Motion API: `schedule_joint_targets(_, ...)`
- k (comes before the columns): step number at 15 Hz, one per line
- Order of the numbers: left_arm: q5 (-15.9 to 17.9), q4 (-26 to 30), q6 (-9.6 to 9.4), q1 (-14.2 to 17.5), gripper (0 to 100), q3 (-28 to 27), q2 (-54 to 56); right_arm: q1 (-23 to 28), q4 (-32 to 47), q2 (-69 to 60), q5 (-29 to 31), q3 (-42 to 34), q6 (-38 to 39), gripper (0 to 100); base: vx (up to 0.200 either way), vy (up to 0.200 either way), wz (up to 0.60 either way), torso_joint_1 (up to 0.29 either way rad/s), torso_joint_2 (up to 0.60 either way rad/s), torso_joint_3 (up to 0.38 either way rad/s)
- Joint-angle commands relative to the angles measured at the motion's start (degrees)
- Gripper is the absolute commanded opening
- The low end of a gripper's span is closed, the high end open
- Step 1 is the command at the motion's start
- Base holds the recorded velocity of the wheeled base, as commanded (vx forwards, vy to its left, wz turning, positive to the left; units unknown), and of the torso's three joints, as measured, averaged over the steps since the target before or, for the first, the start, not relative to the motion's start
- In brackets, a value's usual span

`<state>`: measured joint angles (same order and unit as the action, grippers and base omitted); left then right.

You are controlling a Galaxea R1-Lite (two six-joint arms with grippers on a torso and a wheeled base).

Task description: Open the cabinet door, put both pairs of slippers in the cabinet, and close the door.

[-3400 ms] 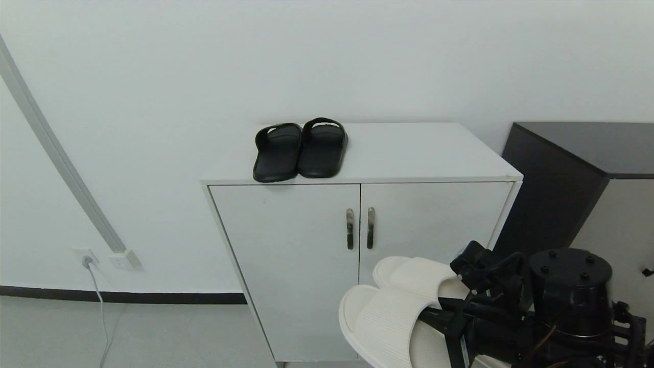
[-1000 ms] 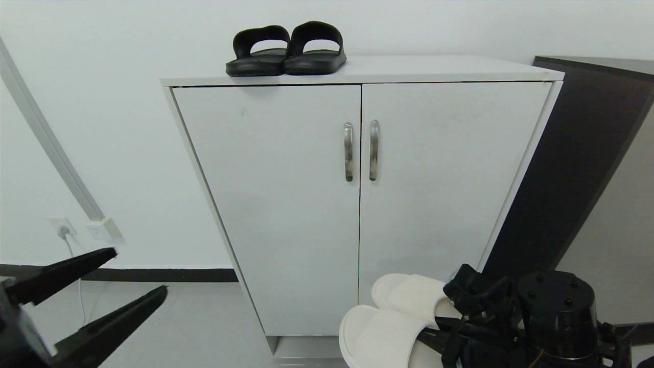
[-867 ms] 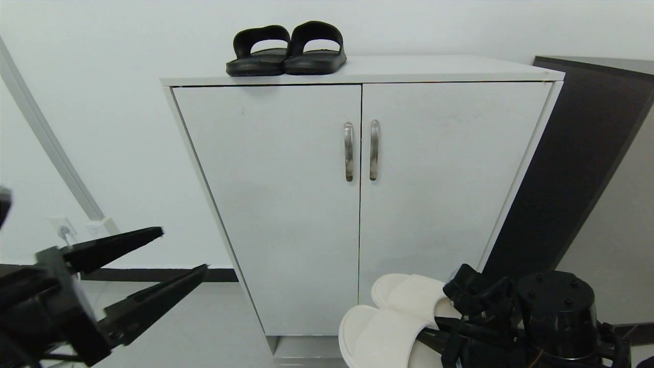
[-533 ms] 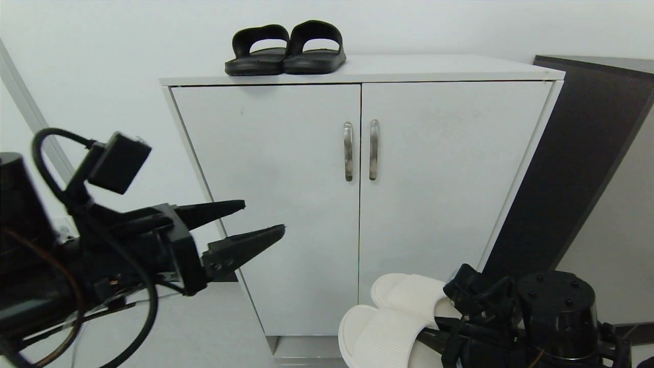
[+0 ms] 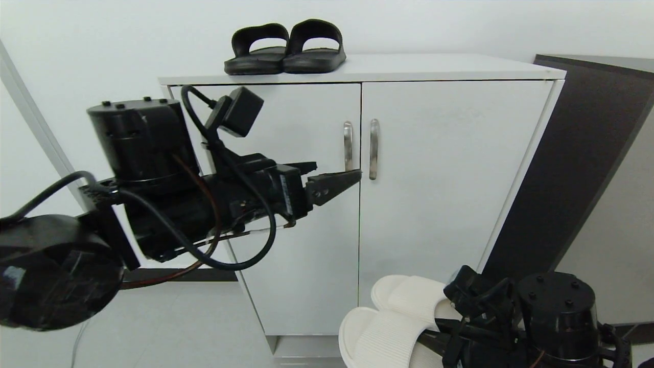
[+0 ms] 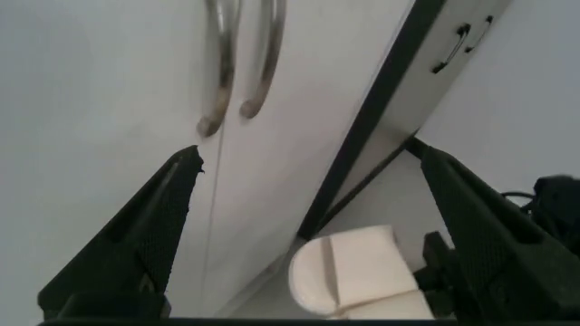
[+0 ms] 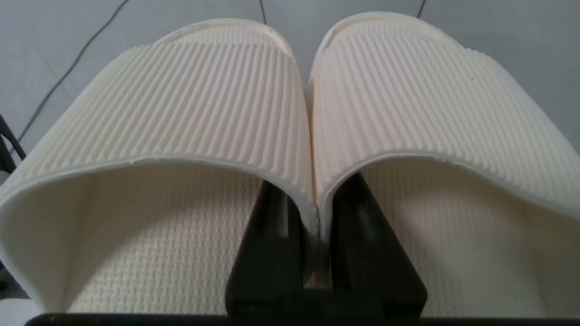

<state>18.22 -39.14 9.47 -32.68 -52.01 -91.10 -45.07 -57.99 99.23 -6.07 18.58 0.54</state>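
Gripping the white slippers by the inner edges of their two straps, kept the right claw shut on the pair, low and nearest on the right, toes forward, in front of the lower part of the cabinet. Held that pair steady throughout.

Raised the left claw within the last second from the low left edge to the front of the left door. Ended with its fingers spread wide and empty, tips just beside the lower end of the left handle. Could not tell for certain whether touching the handle; not closed around it in any case.

Found both doors shut, with the right handle just beside the left one across the seam. Left the black slippers untouched farther up, side by side on the cabinet top near its left front edge.

Judged the door-opening step as only beginning: needed next to bracket the handle, close on it and pull the left door outward. Stored neither pair yet.
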Motion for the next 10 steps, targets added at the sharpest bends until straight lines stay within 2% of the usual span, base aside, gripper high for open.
schedule_joint_targets(1,1.2,3.37,1.69,-1.95,100,-5.74,-4.0,-0.02,-0.02,0.17,-0.08,-0.03,0.08,0,0.0,0.0,0.0,0.0,0.0,0.0)
schedule_joint_targets(3,5.77,7.15,3.27,-2.65,100,-8.82,-3.73,-0.02,-0.02,0.17,-0.08,-0.03,0.08,0,0.0,0.0,0.0,0.0,0.0,0.0)
schedule_joint_targets(4,8.76,7.94,6.96,-2.65,100,-12.24,-4.26,-0.02,-0.02,0.35,-0.08,0.05,0.08,0,0.0,0.0,0.0,0.0,0.0,0.0)
schedule_joint_targets(5,9.9,8.03,9.34,-2.56,100,-15.06,-5.76,-0.02,-0.02,0.61,-0.08,0.05,0.08,0,0.0,0.0,0.0,0.0,0.0,0.0)
schedule_joint_targets(8,10.08,10.05,9.78,-2.56,100,-21.38,-10.15,-0.02,-0.02,0.79,-0.08,0.05,0.08,0,0.0,0.0,0.0,0.0,0.0,0.0)
schedule_joint_targets(10,9.72,10.05,9.78,-2.56,100,-22.0,-11.03,-0.02,-0.11,0.96,-0.08,0.05,0.08,0,0.0,0.0,0.0,0.0,0.0,0.0)
